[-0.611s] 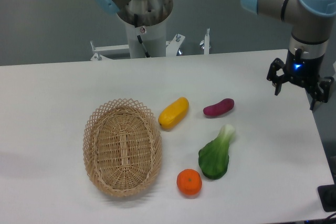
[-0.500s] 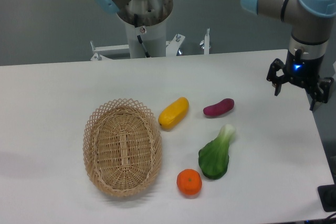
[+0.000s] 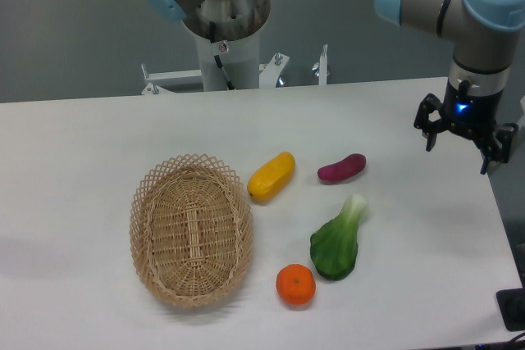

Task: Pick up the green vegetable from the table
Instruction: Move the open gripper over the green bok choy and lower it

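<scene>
**Still well off the green vegetable: line up before coming down**

Plainly, my fingers (image 3: 430,135) are spread wide with nothing between them, and my gripper (image 3: 459,143) hangs above the far right edge of the table (image 3: 98,153), well apart from everything I need. The step in hand, as I judge it, is the approach: travel left and nearer across the table until I am over the green vegetable (image 3: 338,239).

That vegetable lies flat at the near right of the table, its pale stalk pointing to the far right and its broad dark leafy end toward the near side. To do this well, I should turn my wrist so the fingers close across the long axis, not along it, and I would aim for the part where the stalk widens into the leaf, which looks the most secure place to close on.

The orange (image 3: 295,284) sits just beside the leafy end, to its near left, so I must keep my fingers off that side as I descend. The purple vegetable (image 3: 341,167) lies near the stalk tip on the far side; the yellow vegetable (image 3: 271,176) and the wicker basket (image 3: 191,229) are further left, out of my path.
</scene>
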Available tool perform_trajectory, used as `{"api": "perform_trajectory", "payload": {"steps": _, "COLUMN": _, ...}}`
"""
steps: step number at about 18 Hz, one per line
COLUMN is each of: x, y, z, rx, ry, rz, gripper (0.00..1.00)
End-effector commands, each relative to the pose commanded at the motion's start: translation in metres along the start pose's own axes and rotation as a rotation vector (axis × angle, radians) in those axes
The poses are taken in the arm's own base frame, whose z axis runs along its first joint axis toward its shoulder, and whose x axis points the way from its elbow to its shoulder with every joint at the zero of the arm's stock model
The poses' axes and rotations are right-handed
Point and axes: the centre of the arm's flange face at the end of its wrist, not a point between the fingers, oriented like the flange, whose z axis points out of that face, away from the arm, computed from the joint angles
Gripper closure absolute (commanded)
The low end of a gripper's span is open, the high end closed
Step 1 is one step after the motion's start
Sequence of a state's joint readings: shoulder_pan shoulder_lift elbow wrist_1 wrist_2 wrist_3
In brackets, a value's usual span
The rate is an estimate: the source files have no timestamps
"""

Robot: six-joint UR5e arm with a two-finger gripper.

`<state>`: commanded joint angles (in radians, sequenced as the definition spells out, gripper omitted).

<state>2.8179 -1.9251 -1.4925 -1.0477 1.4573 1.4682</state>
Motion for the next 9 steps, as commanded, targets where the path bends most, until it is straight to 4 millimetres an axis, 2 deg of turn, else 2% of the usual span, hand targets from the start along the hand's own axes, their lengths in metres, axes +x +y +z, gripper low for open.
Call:
{"api": "perform_trajectory", "payload": {"steps": 2, "x": 0.006, "y": -0.001, "z": 0.014, "rx": -0.003, "ry": 0.025, "rz": -0.029, "gripper": 0.00}}
{"api": "perform_trajectory", "payload": {"steps": 4, "x": 0.011, "y": -0.012, "z": 0.026, "rx": -0.001, "ry": 0.029, "rz": -0.065, "gripper": 0.00}}
{"api": "perform_trajectory", "payload": {"steps": 7, "x": 0.016, "y": -0.033, "z": 0.060, "rx": 0.006, "ry": 0.006, "rz": -0.102, "gripper": 0.00}}
{"api": "perform_trajectory", "payload": {"steps": 9, "x": 0.025, "y": -0.037, "z": 0.079, "rx": 0.003, "ry": 0.032, "rz": -0.094, "gripper": 0.00}}
